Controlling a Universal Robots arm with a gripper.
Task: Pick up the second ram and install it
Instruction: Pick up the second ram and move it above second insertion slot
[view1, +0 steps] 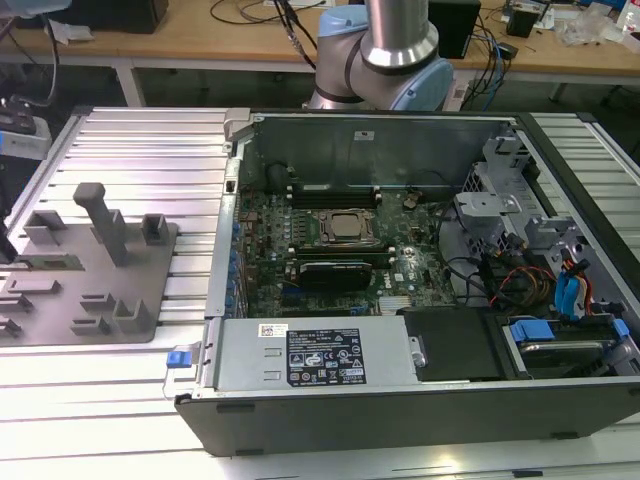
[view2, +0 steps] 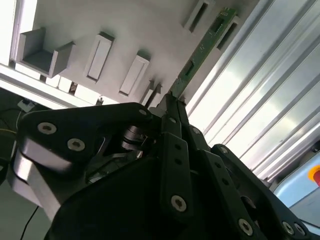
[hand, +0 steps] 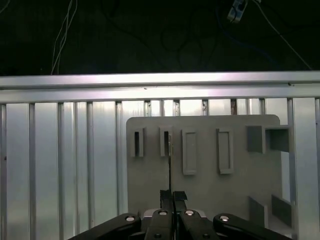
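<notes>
Over the grey slotted holder plate (hand: 210, 200), the slim green memory stick (view2: 201, 48) is pinched edge-on by the black gripper (hand: 171, 194), jaws closed on it; a straight, untwisted lift is judged best.

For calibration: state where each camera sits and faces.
Exterior view: off the arm, looking down into the open case; the arm's joints show behind it.
First wrist view: on the wrist, facing the tray past the hand.
Second wrist view: on the wrist, looking along hand and ram to the tray.
Shared: both wrist views show the hand shut on the ram.
</notes>
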